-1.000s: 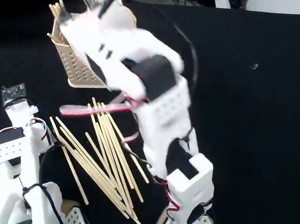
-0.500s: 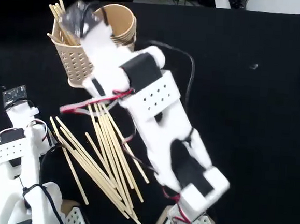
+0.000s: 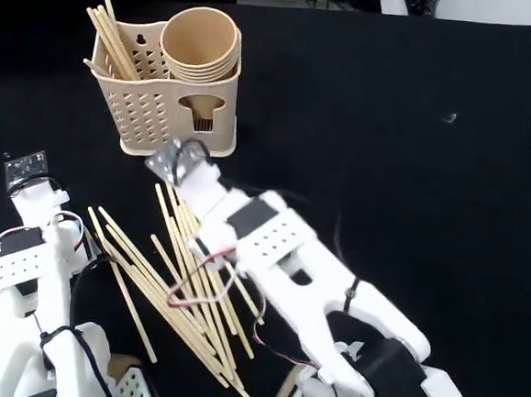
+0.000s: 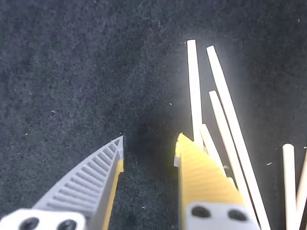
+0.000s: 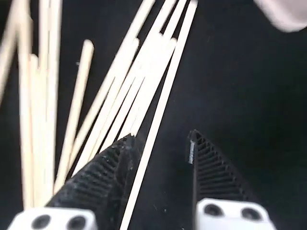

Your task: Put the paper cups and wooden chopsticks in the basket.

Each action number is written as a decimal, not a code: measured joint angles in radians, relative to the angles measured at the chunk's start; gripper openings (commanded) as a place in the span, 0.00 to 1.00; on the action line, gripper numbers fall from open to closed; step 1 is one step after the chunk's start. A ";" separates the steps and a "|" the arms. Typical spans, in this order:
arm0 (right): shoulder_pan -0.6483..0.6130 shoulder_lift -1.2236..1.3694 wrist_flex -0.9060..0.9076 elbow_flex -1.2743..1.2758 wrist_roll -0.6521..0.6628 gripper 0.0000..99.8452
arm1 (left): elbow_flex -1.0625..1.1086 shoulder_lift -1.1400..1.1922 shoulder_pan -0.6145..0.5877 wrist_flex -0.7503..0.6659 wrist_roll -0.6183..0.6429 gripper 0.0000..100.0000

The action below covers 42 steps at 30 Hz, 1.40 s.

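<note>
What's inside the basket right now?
The basket holds a nested stack of paper cups and several wooden chopsticks leaning beside them. Its walls hide their lower parts and the floor.

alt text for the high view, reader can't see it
A tan basket at the back left of a black table holds stacked cups and a few chopsticks. In front of it lie loose chopsticks, the right arm stretched low over them, the left arm beside.
</note>
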 measured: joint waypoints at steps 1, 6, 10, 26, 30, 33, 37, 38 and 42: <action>0.000 0.003 -0.032 0.035 0.000 0.18 | 0.000 0.000 0.000 0.000 0.000 0.17; -0.005 0.123 -0.127 0.054 0.000 0.18 | 0.000 0.000 0.000 0.000 0.000 0.17; -0.002 0.262 -0.137 -0.006 0.000 0.19 | 0.000 0.000 0.000 0.000 0.000 0.17; -0.002 0.331 0.078 -0.229 -0.011 0.18 | 0.000 0.000 0.000 0.000 0.000 0.17; -0.009 0.247 0.055 -0.193 -0.034 0.18 | 0.000 0.000 0.000 0.000 0.000 0.17; -0.043 0.242 -0.032 -0.098 -0.037 0.18 | 0.000 0.000 0.000 0.000 0.000 0.17; -0.051 0.242 -0.143 -0.011 -0.037 0.18 | 0.000 0.000 0.000 0.000 0.000 0.17; -0.051 0.242 -0.149 -0.008 -0.037 0.18 | 0.000 0.000 0.000 0.000 0.000 0.17; -0.017 0.242 -0.152 -0.008 -0.032 0.18 | 0.000 0.000 0.000 0.000 0.000 0.17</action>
